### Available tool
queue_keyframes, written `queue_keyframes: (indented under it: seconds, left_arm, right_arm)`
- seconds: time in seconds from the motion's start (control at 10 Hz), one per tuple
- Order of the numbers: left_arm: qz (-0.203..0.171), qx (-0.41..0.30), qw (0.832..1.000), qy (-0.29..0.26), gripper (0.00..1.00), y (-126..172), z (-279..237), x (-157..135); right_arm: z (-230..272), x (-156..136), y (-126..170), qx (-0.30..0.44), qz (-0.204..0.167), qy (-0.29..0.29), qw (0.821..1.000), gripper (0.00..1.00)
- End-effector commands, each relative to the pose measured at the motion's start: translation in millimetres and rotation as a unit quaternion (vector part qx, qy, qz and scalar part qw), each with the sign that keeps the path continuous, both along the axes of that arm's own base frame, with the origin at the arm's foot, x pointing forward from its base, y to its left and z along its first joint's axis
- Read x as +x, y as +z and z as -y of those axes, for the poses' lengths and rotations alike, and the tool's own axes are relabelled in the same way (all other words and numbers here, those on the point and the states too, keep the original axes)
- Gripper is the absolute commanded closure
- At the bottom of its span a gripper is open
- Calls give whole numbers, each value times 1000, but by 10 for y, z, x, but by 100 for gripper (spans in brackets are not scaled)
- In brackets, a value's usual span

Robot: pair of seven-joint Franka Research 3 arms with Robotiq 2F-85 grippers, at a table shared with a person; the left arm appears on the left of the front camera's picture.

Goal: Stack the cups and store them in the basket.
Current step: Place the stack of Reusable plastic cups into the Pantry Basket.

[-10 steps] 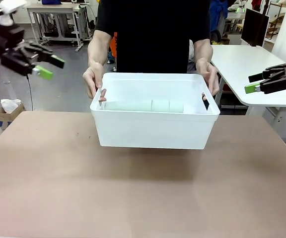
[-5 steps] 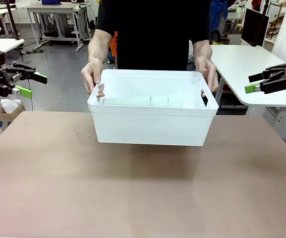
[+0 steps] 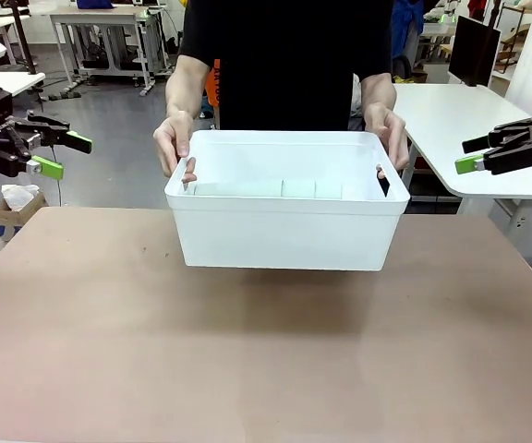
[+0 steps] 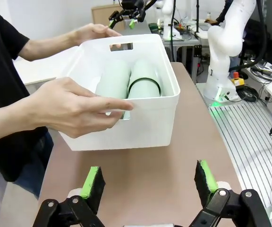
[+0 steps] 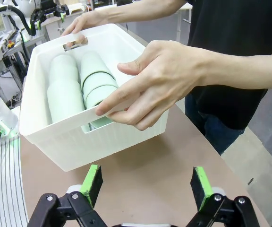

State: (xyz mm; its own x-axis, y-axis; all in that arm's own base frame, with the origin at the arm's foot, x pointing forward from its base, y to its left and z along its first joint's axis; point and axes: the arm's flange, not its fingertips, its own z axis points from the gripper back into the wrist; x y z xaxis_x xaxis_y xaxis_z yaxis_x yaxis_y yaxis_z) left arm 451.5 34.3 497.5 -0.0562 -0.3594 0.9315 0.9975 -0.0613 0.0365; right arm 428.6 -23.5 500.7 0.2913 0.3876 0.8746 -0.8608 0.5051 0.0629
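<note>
**Holding both arms clear of the carried basket**

Lying on their sides inside the basket (image 3: 284, 245), the cups (image 4: 129, 82) are running their long axis handle to handle. A person's hands (image 3: 175, 143) are gripping both short sides (apparently lifting it). I'm seeing the left gripper (image 3: 58, 154) and right gripper (image 3: 474, 157) gaping empty, well apart on either flank, about equally distant.

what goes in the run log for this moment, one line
cups: stacked, lying in basket | person's hands: gripping basket | left gripper: open | right gripper: open
</note>
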Motion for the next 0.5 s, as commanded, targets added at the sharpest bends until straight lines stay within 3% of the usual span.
queue_keyframes:
  seconds: [0.0,0.4]
  left_arm:
    - [-5,6,1000,7,0,34,2,-17]
    - [-5,6,1000,7,0,34,2,-17]
  right_arm:
    - [-20,14,31,16,-2,-6,1000,0]
    - [-20,14,31,16,-2,-6,1000,0]
